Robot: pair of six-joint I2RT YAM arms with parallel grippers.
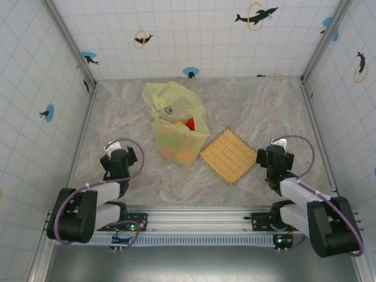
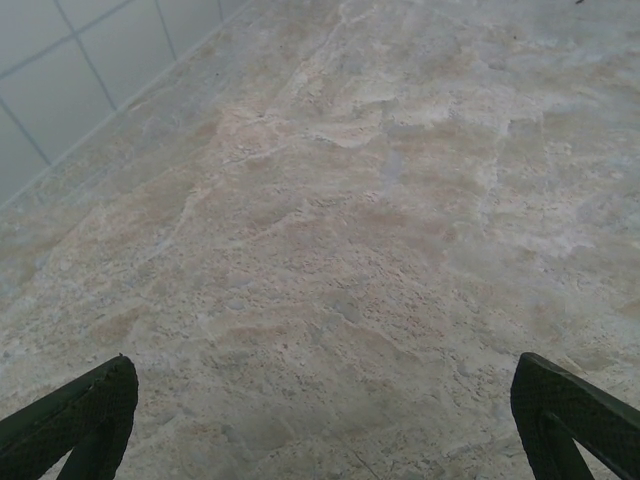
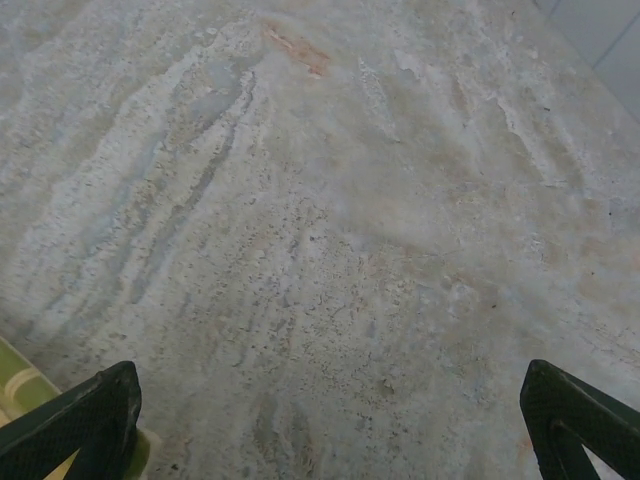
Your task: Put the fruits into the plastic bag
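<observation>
Rounded fruits [image 1: 178, 154] in crinkly plastic bag [image 1: 162, 95]

The top external camera sits high above and behind the two arm bases. It looks steeply down from far enough to take in the whole grey-beige marbled counter [image 1: 147, 182] and the white tiled walls [image 1: 194, 41] around it. Each wrist camera rides low and close over that counter and faces forward along its surface. The dark fingertips of the left end effector [image 2: 325, 425] and the right end effector [image 3: 330, 425] sit wide apart at the bottom corners of their views. The left wrist view reaches wall tiles at upper left. The right wrist view catches, at lower left, a corner of the square woven straw-coloured mat [image 3: 18, 392], which the top view also shows.
</observation>
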